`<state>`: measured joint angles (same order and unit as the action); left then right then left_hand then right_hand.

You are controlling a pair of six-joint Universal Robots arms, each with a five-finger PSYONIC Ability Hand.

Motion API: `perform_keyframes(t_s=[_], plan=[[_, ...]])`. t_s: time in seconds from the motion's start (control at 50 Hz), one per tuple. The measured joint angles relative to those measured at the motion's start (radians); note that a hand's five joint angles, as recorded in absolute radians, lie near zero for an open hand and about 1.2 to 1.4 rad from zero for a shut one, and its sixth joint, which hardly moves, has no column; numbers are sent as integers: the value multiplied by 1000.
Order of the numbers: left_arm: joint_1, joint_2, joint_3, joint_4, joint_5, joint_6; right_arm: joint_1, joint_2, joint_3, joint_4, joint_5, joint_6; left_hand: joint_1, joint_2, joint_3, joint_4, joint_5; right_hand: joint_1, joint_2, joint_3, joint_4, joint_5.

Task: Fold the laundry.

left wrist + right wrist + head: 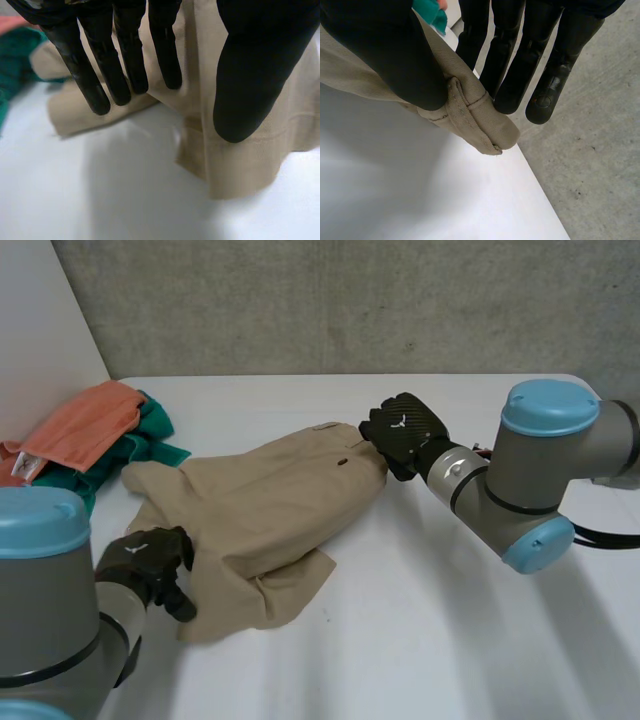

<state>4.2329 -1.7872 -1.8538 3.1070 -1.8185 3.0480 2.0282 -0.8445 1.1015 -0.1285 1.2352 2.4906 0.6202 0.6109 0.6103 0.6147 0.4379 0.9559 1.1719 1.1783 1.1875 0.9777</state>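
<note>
A beige garment (pixel 260 510) lies crumpled across the middle of the white table (pixel 450 640). My right hand (pixel 405 430) is at its far right end. There the thumb (pixel 395 50) and fingers (pixel 510 75) pinch a thick seamed corner of the beige cloth (pixel 470 115), lifting it off the table. My left hand (pixel 145 558) is at the garment's near left edge. Its fingers (pixel 125 60) are nearly straight and spread over a fold, and the thumb (pixel 255 75) rests above the hem (pixel 240 165), apart from the fingers.
A pile of orange cloth (pixel 85 425) and teal cloth (pixel 150 440) lies at the table's far left, just beyond the garment. The table's far edge and the grey floor (pixel 590 150) are just past my right hand. A grey wall stands behind.
</note>
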Motion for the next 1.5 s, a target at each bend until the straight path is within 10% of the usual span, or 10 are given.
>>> perform_keyframes(t_s=[0.16, 0.34, 0.62, 0.8, 1.06, 1.12, 1.22, 1.5], plan=[[-6, -84, 65, -12, 105, -112, -6, -45, 61, 6, 3, -4, 525, 503, 498, 499, 494, 0, 0, 0, 0, 0], [-5, -99, 162, -26, 99, -97, -53, -110, 72, 111, 1, -15, 538, 583, 577, 581, 540, 0, 0, 0, 0, 0], [4, 151, 370, -111, 94, 283, -191, -529, 80, 553, 11, -122, 538, 584, 578, 582, 541, 0, 0, 4, 0, -1], [-1, 193, 379, -99, 96, 332, -202, -682, 164, 680, 9, -187, 538, 585, 581, 582, 540, 15, 0, 4, 0, -1], [-16, -177, 488, 140, 84, 384, -168, -368, 157, 494, 49, -164, 507, 525, 523, 532, 515, 25, 0, 4, 0, -1], [-25, -305, 551, 205, 80, 446, -131, -245, 126, 383, 98, -145, -54, 4, 26, 15, 20, 25, 0, 4, 0, -1], [-41, -388, 588, 240, 77, 505, -86, -126, 106, 233, 154, -129, -384, -358, -355, -368, -369, 25, 0, 4, 0, -1], [-84, -96, 229, 226, 90, 499, -77, -148, 173, 154, 161, -75, -260, -249, -250, -252, -246, 29, 0, 4, 0, -1]])
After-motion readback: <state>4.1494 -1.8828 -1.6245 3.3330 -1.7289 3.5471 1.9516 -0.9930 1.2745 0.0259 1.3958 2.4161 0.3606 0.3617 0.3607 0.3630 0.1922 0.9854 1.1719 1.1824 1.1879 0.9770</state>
